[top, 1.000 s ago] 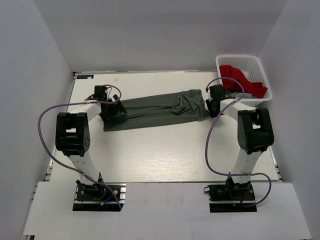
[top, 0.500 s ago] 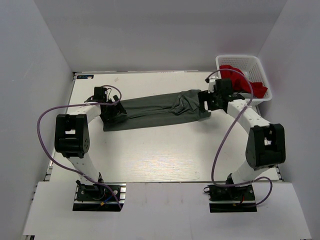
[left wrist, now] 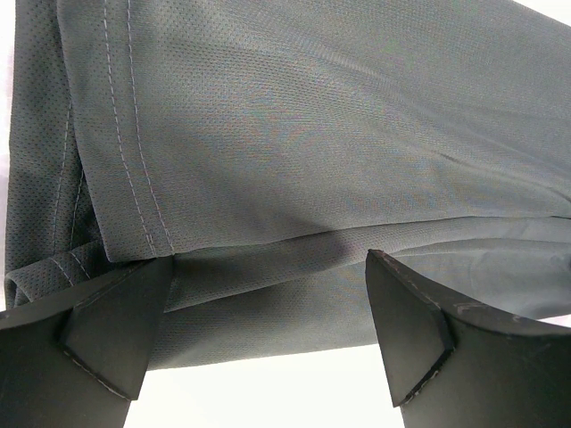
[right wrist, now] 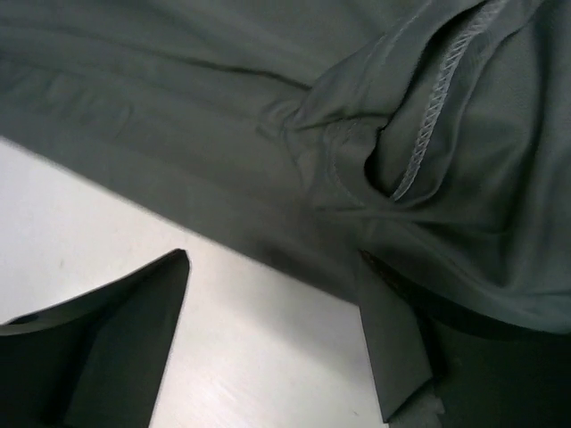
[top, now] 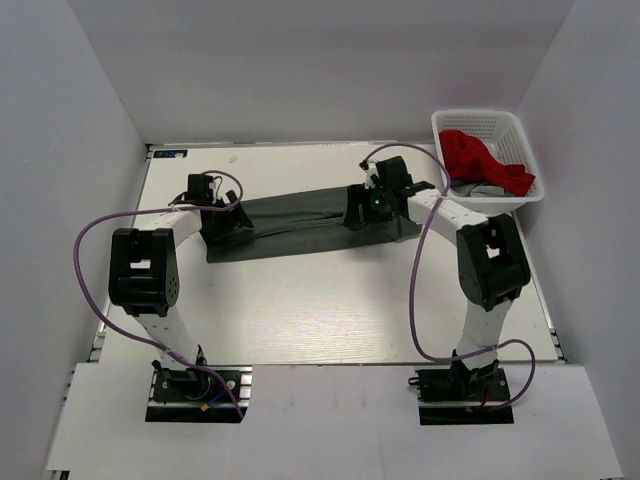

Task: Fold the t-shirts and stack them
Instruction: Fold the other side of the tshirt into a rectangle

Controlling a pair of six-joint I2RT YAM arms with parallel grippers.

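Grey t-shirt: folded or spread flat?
Folded lengthwise only: the grey t-shirt lies as a long narrow strip on the table, layers doubled at its left hem, bunched at its right end.

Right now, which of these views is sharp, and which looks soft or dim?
Top external: evenly lit, sharp throughout, no glare. Left wrist: crisp, the grey t-shirt shows its weave and stitching. Right wrist: dimmer and softer, the cloth blurred, deep shade under its fold beside the right tool.

A pale table (top: 300,305) carries a white lattice basket (top: 505,124) at its far right corner; a small dark label (top: 170,153) lies at its far left. White walls (top: 300,70) enclose it.
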